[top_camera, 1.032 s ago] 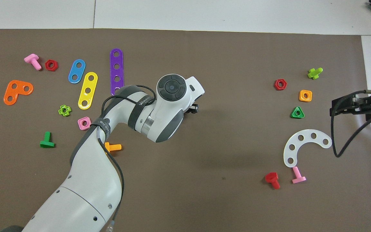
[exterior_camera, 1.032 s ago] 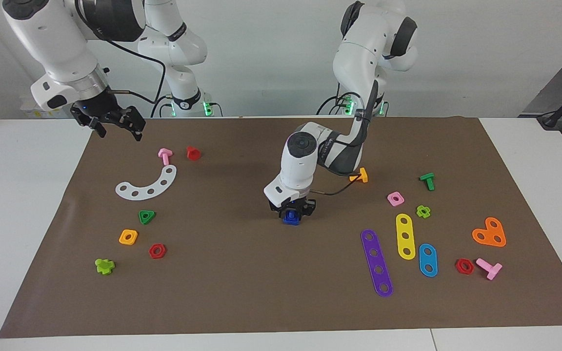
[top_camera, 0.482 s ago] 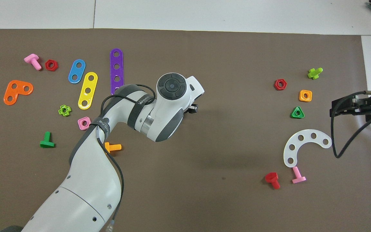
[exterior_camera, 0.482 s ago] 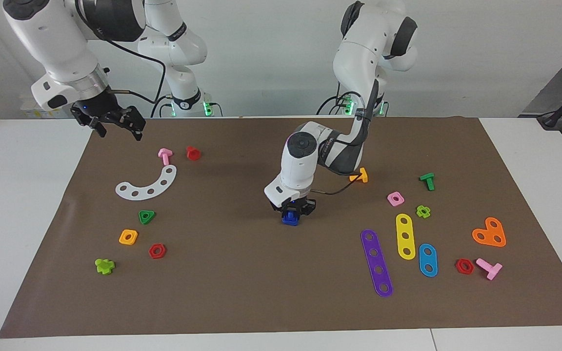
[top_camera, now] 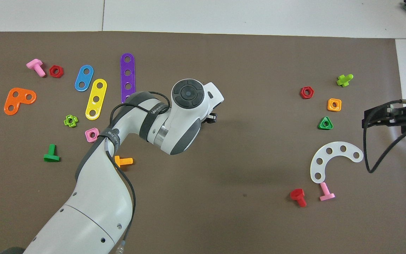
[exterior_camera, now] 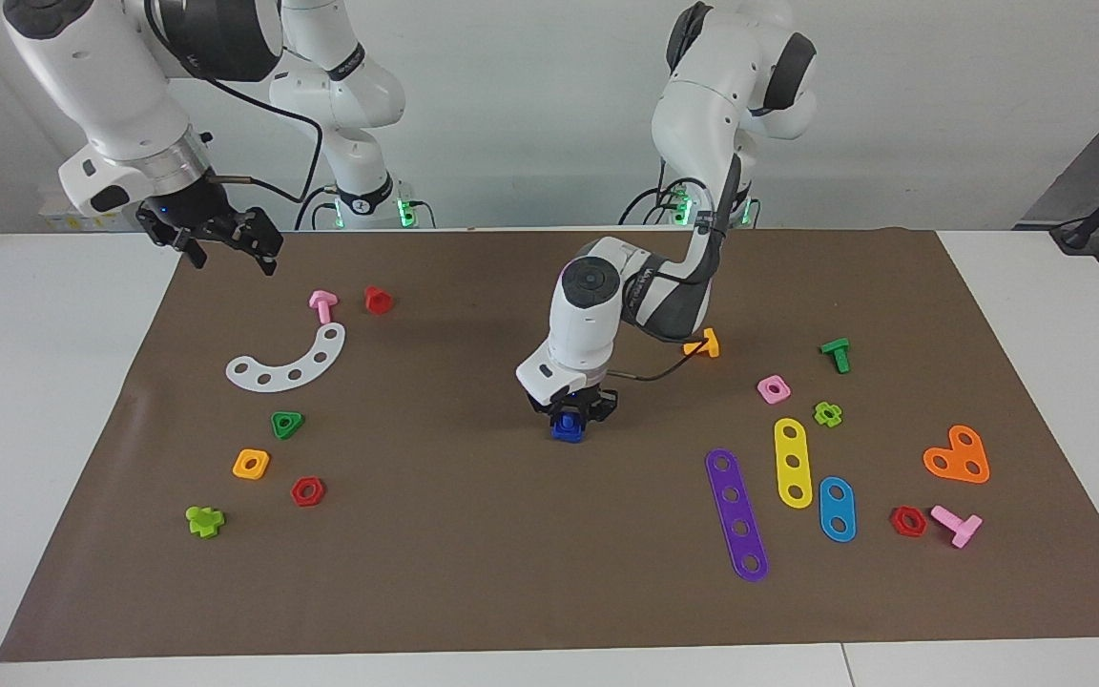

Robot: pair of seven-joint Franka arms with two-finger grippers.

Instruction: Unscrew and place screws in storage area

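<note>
My left gripper [exterior_camera: 569, 412] points straight down over the middle of the brown mat [exterior_camera: 473, 553]. It is half open around the top of a dark-blue screw piece [exterior_camera: 568, 428] that stands on the mat. In the overhead view the left hand [top_camera: 189, 106] hides that piece. The storage area lies toward the right arm's end, with the white arc strip [exterior_camera: 290, 361] [top_camera: 333, 158], green triangle nut [exterior_camera: 287, 424] and orange square nut [exterior_camera: 251, 464]. My right gripper [exterior_camera: 233, 256] [top_camera: 364, 119] waits open and empty, raised over the mat's edge beside the arc strip.
A pink bolt [exterior_camera: 322, 305] and a red bolt [exterior_camera: 377, 300] lie near the arc. A red nut [exterior_camera: 307, 490] and a lime piece [exterior_camera: 205, 520] lie farther out. Purple [exterior_camera: 736, 513], yellow [exterior_camera: 792, 462] and blue [exterior_camera: 837, 509] strips, an orange plate [exterior_camera: 958, 456] and an orange bolt [exterior_camera: 708, 343] lie toward the left arm's end.
The left wrist has stayed still over the dark-blue piece, which stays in place. The right gripper has kept its height.
</note>
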